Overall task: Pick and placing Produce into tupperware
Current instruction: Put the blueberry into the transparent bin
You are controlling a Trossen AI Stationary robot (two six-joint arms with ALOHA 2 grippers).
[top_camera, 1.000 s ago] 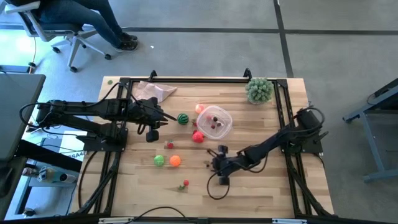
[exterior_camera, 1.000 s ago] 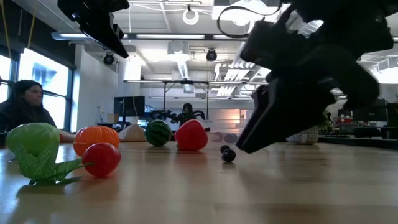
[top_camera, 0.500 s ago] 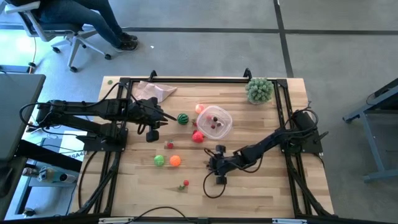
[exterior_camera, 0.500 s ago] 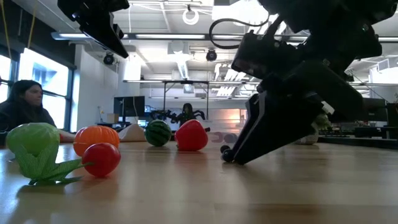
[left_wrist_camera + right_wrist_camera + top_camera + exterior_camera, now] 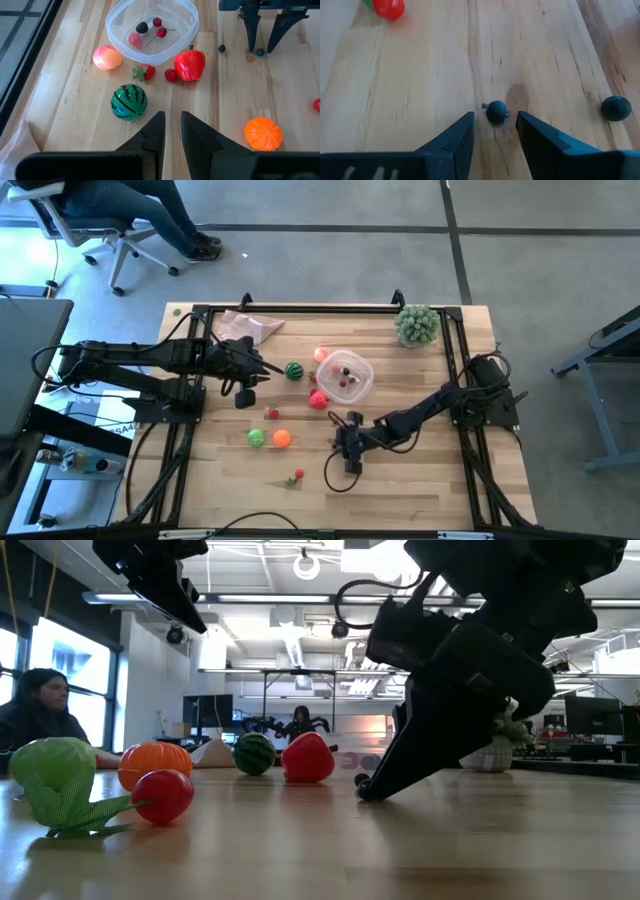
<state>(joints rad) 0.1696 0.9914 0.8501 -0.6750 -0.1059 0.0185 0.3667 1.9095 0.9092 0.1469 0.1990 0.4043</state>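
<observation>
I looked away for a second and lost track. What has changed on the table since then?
The right gripper came down to the tabletop and shifted toward the left arm's side; its open fingers now flank a small dark berry, not yet closed on it. A second berry lies beside it. The left gripper, the tub and the other produce stayed put.

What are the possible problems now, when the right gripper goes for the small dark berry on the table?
1. The dark berry is tiny and round, lying just ahead of the open right gripper; closing fingers may push it away.
2. A second berry lies close beside and may be knocked.
3. The fingertips sit at the wooden table and may scrape it.
</observation>
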